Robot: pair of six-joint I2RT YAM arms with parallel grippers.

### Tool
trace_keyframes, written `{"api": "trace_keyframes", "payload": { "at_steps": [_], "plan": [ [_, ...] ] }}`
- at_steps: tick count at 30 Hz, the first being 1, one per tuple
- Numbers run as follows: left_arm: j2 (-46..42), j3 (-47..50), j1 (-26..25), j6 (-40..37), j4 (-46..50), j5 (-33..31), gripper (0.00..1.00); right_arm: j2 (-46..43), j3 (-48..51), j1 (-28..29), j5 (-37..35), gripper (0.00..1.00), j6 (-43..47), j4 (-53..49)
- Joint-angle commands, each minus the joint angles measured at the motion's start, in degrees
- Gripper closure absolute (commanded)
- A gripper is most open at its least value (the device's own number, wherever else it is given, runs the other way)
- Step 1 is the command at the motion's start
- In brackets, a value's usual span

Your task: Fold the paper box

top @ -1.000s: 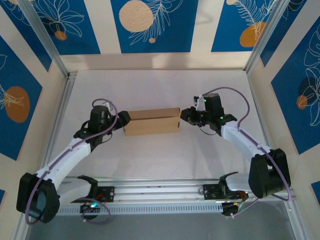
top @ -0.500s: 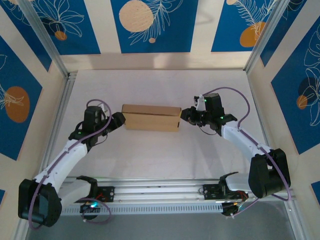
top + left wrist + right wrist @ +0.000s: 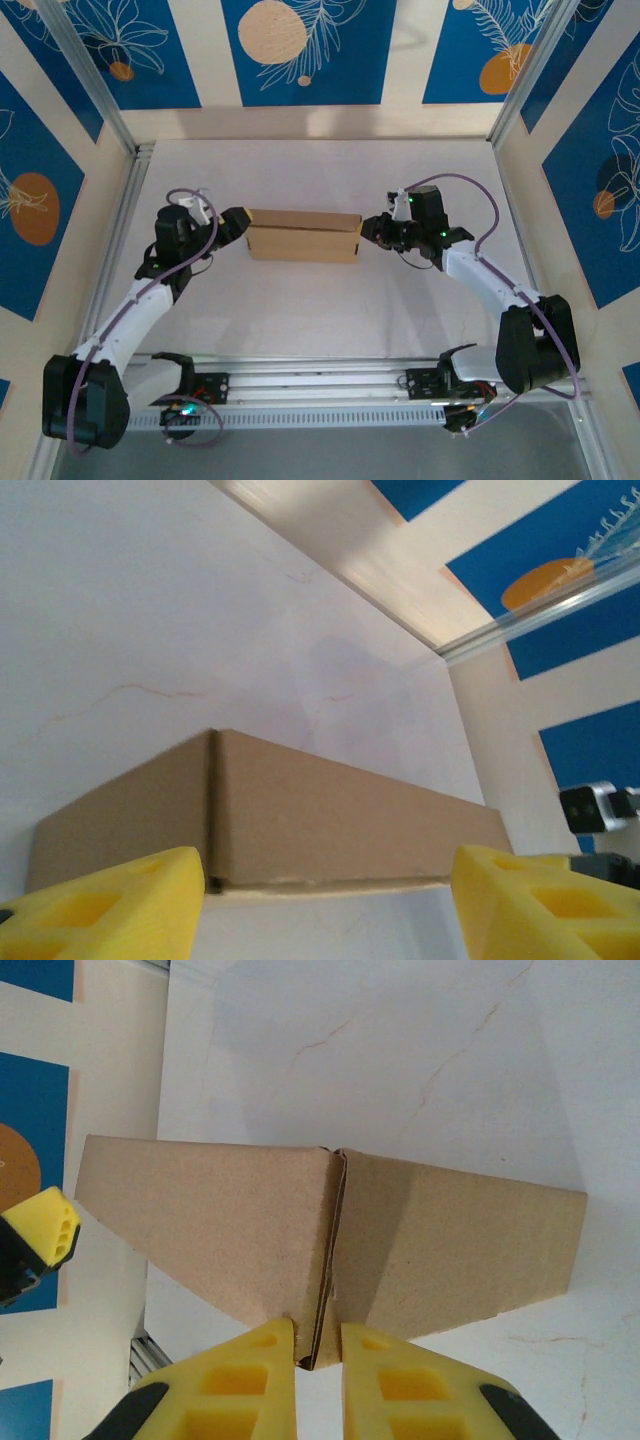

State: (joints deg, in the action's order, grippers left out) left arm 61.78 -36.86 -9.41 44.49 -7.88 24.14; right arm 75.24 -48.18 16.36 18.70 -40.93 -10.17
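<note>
The paper box (image 3: 303, 236) is a closed shallow brown cardboard box held in the air above the middle of the white table. My right gripper (image 3: 369, 230) is shut on the box's right end; in the right wrist view its yellow fingers (image 3: 245, 1380) pinch the box's near corner edge (image 3: 318, 1345), where a seam runs up the box (image 3: 220, 1225). My left gripper (image 3: 238, 221) is open at the box's left end. In the left wrist view the box (image 3: 330, 815) lies just ahead of the gripper (image 3: 325, 910), between its spread fingers (image 3: 105, 905).
Blue and cream patterned walls (image 3: 310, 50) enclose the table, with metal posts at the back corners. An aluminium rail (image 3: 320, 385) runs along the near edge between the arm bases. White tabletop (image 3: 320, 310) lies in front of and behind the box.
My left arm has risen a little, its gripper turning slightly at the box's left end. The box's left end swung slightly toward the back. The right gripper kept its hold.
</note>
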Motion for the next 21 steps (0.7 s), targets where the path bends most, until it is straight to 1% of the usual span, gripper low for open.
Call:
{"api": "trace_keyframes", "payload": {
  "at_steps": [1, 7, 13, 17, 21],
  "plan": [
    [2.53, -1.36, 2.04, -0.69, -1.50, 0.82, 0.34, 2.45, 0.99, -0.48, -2.78, 0.83, 1.04, -8.88],
    [7.01, -3.02, 2.39, -1.97, -2.64, 1.53, 0.36, 2.89, 0.48, -0.54, -2.42, 0.83, 1.05, -8.90],
    [10.46, -2.36, 2.42, -1.58, -4.88, 1.62, 0.38, 3.50, 0.02, -0.46, -2.00, 0.83, 1.20, -8.90],
    [11.90, 0.46, 2.39, 1.11, -8.10, 1.28, 0.42, 3.78, -0.17, -0.52, -2.01, 0.83, 1.13, -8.99],
    [13.47, 5.31, 2.46, 5.34, -13.00, 0.77, 0.49, 4.11, -0.38, -0.47, -2.18, 0.83, 1.11, -9.15]
  ]
}}
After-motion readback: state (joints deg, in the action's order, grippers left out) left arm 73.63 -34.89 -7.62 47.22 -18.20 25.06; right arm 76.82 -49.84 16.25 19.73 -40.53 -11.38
